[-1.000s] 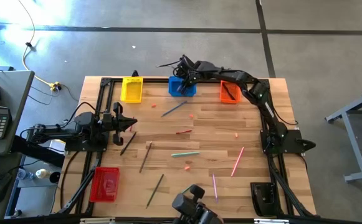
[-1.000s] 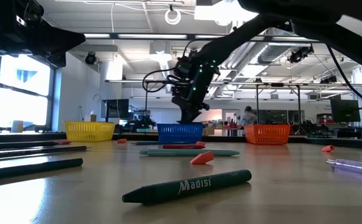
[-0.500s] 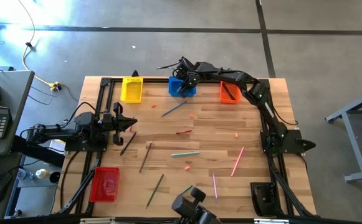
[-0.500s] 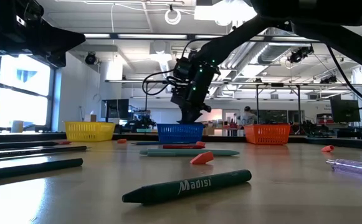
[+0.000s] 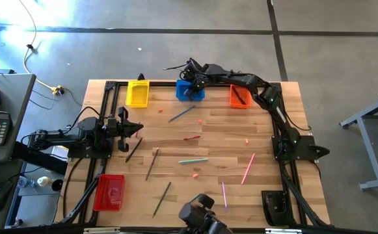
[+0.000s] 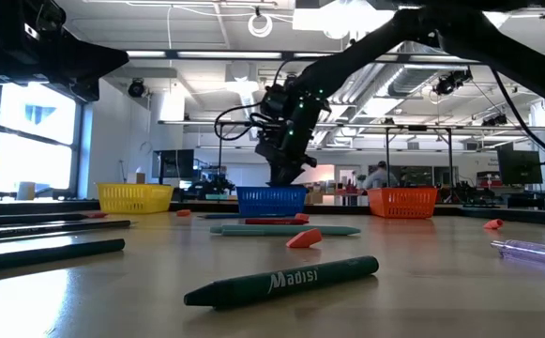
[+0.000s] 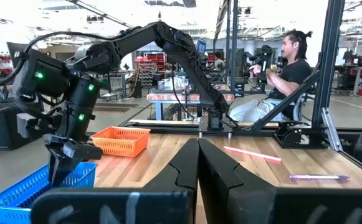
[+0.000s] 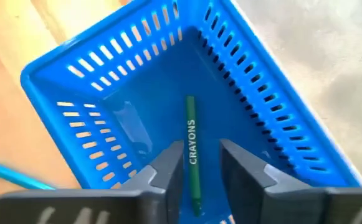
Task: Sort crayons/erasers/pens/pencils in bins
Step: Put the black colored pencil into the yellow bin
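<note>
Right gripper (image 8: 198,163) sits over the blue bin (image 8: 280,134), jaws spread, green crayon (image 8: 192,149) lying lengthwise between them.

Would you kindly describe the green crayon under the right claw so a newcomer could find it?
Along the table's far edge, find the blue slotted plastic bin between the yellow and orange ones. Inside it lies a green crayon, directly between the right claw's parted fingers. Its printed word CRAYONS and its place inside a bin distinguish it.
</note>
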Motion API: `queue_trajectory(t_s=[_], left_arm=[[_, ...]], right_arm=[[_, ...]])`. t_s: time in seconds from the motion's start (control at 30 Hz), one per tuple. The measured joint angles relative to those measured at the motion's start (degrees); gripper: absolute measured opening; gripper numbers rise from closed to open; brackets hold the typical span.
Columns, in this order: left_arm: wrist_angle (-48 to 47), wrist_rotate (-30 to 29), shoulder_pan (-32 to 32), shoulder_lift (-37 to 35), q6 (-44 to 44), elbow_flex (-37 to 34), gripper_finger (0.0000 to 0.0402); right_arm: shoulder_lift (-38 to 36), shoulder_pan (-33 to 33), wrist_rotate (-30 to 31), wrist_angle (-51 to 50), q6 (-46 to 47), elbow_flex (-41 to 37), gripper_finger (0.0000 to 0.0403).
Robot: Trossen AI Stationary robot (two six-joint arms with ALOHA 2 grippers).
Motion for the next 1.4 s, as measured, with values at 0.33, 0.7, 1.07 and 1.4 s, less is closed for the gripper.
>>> queue_trajectory(t_s=[0.33, 0.7, 1.07, 1.4], left_arm=[[0.0, 0.0, 0.0, 0.0, 0.0, 0.0, 0.0001], [0.1, 0.2, 0.0, 0.0, 0.0, 0.0, 0.0001], [3.8, -2.4, 0.1, 0.2, -2.8, 0.0, 0.0001], [2.7, -8.9, 1.7, 16.2, -4.7, 5.2, 0.0000]], right_arm=[[-2.4, 3.9, 1.1, -7.0, -12.5, 8.6, 0.0014], [-14.0, 6.6, -3.7, 29.2, -10.1, -20.7, 0.0005], [-32.9, 6.7, -6.5, 66.7, -4.7, -56.8, 0.0000], [-46.1, 5.3, -7.7, 81.7, -4.0, -76.2, 0.0000]])
